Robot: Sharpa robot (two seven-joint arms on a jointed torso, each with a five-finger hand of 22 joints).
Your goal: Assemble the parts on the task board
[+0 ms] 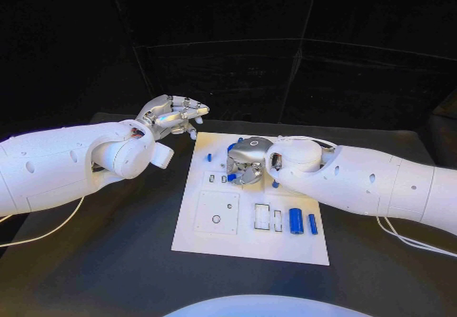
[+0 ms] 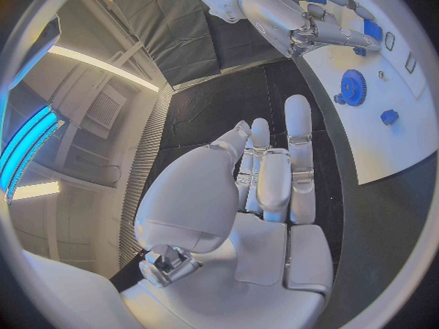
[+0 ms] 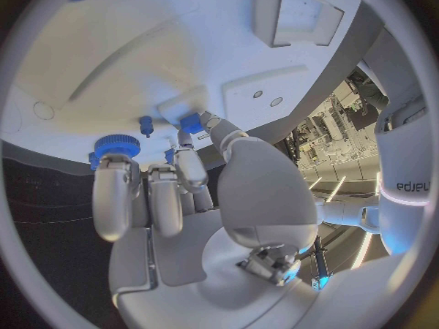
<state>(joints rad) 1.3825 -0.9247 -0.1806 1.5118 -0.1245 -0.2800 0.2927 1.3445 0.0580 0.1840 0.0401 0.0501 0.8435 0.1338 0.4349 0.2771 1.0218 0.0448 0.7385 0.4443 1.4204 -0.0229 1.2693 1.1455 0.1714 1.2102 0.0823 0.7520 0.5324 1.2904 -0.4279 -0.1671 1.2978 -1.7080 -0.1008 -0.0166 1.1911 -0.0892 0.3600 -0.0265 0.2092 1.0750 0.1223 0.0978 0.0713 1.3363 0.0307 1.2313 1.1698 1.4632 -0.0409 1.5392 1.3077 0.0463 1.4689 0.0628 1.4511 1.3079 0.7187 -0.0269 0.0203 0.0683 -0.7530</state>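
Observation:
The white task board (image 1: 249,247) lies in the middle of the black table. My right hand (image 1: 246,160) reaches down over its far half. In the right wrist view its thumb and a finger are close to a small blue part (image 3: 190,122), beside a blue gear (image 3: 117,145). The left wrist view shows the right hand (image 2: 297,18) with the blue part (image 2: 370,28) at its fingertips, and the gear (image 2: 352,88) on the board. My left hand (image 1: 172,115) hovers off the board's far left corner, fingers loosely bent, holding nothing.
A blue cylinder (image 1: 296,220) and a blue bar (image 1: 312,224) lie on the board's near right part. A small blue peg (image 1: 209,157) stands near its left edge. A square plate (image 1: 217,211) and narrow slots (image 1: 261,216) sit on the near half. White cables trail off both arms.

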